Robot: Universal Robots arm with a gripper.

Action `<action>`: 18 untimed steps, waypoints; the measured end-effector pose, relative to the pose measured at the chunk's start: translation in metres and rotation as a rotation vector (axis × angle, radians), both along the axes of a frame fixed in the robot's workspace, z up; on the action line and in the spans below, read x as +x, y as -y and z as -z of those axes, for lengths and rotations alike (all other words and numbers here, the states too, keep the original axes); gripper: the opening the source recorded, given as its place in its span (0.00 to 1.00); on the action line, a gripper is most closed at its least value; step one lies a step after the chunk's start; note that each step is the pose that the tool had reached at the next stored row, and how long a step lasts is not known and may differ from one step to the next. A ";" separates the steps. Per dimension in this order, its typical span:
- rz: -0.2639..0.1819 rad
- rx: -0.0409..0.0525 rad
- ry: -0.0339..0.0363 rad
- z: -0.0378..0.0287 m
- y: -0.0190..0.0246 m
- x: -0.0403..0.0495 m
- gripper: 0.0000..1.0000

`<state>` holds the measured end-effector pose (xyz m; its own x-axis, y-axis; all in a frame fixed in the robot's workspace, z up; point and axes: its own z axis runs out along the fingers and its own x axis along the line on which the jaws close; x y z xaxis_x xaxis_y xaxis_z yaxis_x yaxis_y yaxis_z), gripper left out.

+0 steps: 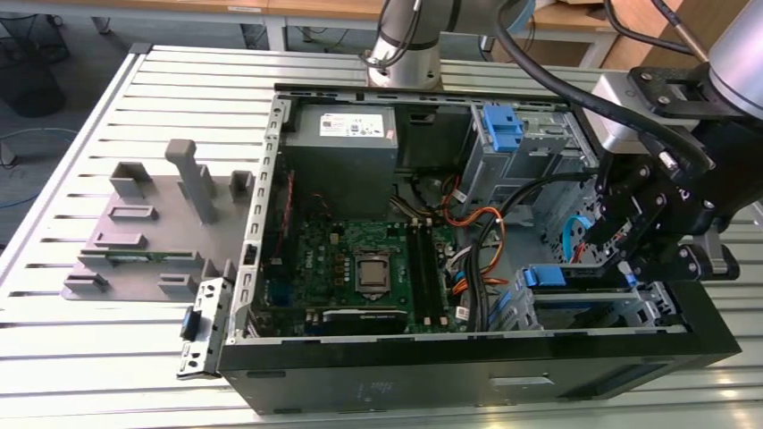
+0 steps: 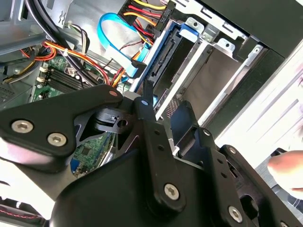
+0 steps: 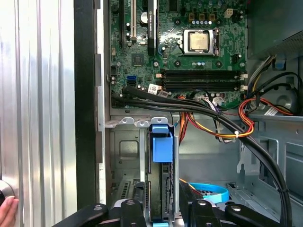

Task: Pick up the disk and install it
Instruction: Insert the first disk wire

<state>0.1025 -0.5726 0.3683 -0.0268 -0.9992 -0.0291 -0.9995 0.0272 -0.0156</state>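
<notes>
An open computer case (image 1: 477,349) is seen lying on a slatted metal tabletop (image 1: 71,357), with a motherboard (image 1: 357,268) exposed at its floor. A grey power supply (image 1: 343,134) is mounted in the case's far corner, and a grey stand (image 1: 149,228) with upright posts is set on the tabletop beside the case, toward the exterior view's left.

The gripper (image 1: 620,259) is held over the drive cage (image 1: 596,304) at the case's near corner, on the exterior view's right. The disk (image 3: 161,161) is seen standing on edge in a slot of that cage, its blue carrier tab uppermost; in the exterior view the blue tab (image 1: 542,277) shows just beside the gripper. In the second wrist view the disk (image 2: 163,61) is seen deep between the cage's metal walls, with one black finger (image 2: 148,94) reaching toward its edge.

Whether the gripper is closed on the disk or standing apart from it cannot be told, since the fingertips are masked by the black linkage.

Bundled black, orange and yellow cables (image 3: 222,127) are strung across the case above the cage, and a blue ribbon cable (image 2: 111,42) is looped near the disk. Part of a person's hand (image 3: 7,210) is seen at the tabletop's edge.
</notes>
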 end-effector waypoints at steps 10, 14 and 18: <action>0.000 0.0002 0.0000 -0.0033 0.0000 0.0000 0.42; 0.000 0.0003 0.0000 -0.0035 -0.0007 0.0000 0.42; 0.000 0.0038 0.0002 -0.0035 -0.0026 0.0000 0.42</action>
